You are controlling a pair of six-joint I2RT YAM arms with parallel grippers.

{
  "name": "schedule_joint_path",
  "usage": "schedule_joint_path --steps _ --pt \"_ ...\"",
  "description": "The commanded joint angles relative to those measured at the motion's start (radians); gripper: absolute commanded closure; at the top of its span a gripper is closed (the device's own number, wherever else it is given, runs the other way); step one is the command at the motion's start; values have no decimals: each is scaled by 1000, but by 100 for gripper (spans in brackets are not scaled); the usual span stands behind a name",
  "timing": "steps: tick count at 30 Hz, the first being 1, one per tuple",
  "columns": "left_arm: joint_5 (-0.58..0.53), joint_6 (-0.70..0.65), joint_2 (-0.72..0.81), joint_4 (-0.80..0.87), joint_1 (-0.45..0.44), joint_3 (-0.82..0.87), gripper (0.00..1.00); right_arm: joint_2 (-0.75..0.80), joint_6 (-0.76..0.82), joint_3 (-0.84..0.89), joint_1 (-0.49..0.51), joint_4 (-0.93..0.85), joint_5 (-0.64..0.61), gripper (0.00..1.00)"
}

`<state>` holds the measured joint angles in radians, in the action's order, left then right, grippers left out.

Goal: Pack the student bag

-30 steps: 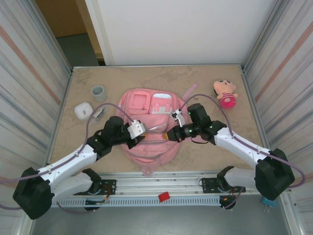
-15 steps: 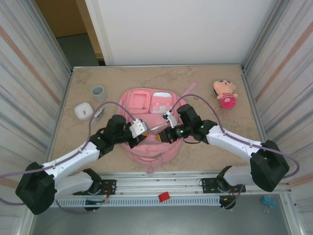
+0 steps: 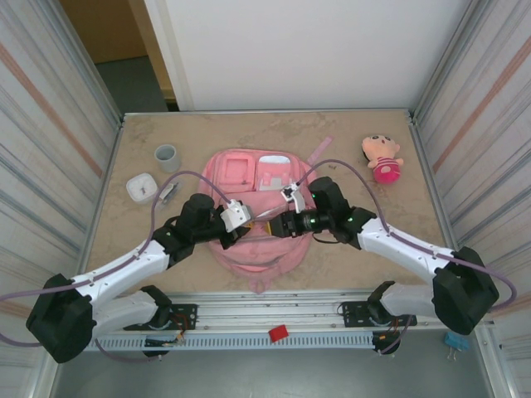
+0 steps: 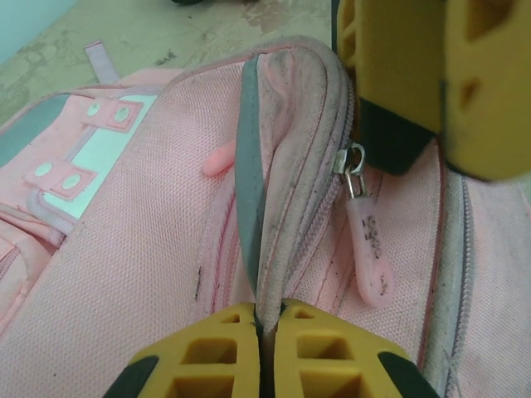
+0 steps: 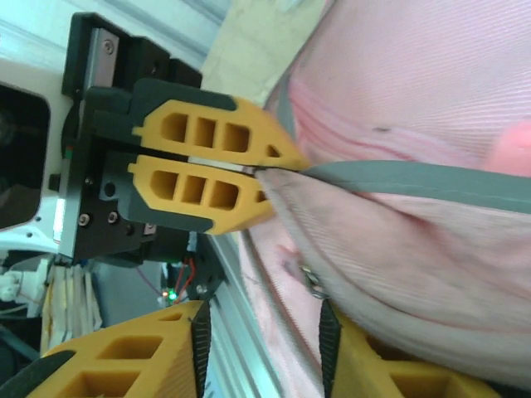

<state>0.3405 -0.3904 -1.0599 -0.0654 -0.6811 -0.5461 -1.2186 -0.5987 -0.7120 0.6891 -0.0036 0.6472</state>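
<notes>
Student bag (image 3: 257,259): large pink backpack, lying flat at the middle of the table (image 3: 365,133), its bottom edge close to the near rim and its front pockets facing the far side, one pink strap (image 3: 320,152) trailing toward the back. Left gripper (image 4: 267,311): over the bag's left half, jaws pressed together on a raised fold of fabric edged with a grey strip (image 4: 247,191), holding that fold up as a ridge. Right gripper (image 5: 261,332): facing the left one across the ridge, jaws spread, both fingers on the same side of the fold, nothing clamped between them; a pink zipper pull (image 4: 369,249) hangs from its slider just beside these fingers. Contact with the slider cannot be told. Plush doll (image 3: 382,157): far right corner, well apart from the bag, near the right wall. Grey cup (image 3: 167,157): upright, far left. White square container (image 3: 142,187): just nearer than the cup, close to the left wall. Open room: bare tabletop along the far edge behind the bag, and a wide bare patch between the bag and the right wall. Corrugated panels close both sides.
</notes>
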Motion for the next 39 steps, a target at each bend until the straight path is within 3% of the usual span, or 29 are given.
schedule_joint_path --steps 1,6,20,23,27,33,39 --pt "20 10 29 -123 -6 -46 94 34 -124 38 -30 72 -34 56" --pt "31 9 31 -123 -6 -45 94 36 -220 41 -52 105 -75 50" --pt "84 -25 51 -111 -6 -31 93 -10 -509 75 -88 301 -128 49" --pt "84 -17 53 -104 -8 -35 93 -18 -559 89 -82 326 -164 69" --pt "69 38 56 -14 -24 -83 84 -17 -563 101 -67 322 -223 92" --pt "-1 217 132 117 -76 -126 72 -23 -563 93 -47 334 -223 97" --pt "-65 536 207 217 -89 -132 63 -19 -562 67 -28 338 -216 98"
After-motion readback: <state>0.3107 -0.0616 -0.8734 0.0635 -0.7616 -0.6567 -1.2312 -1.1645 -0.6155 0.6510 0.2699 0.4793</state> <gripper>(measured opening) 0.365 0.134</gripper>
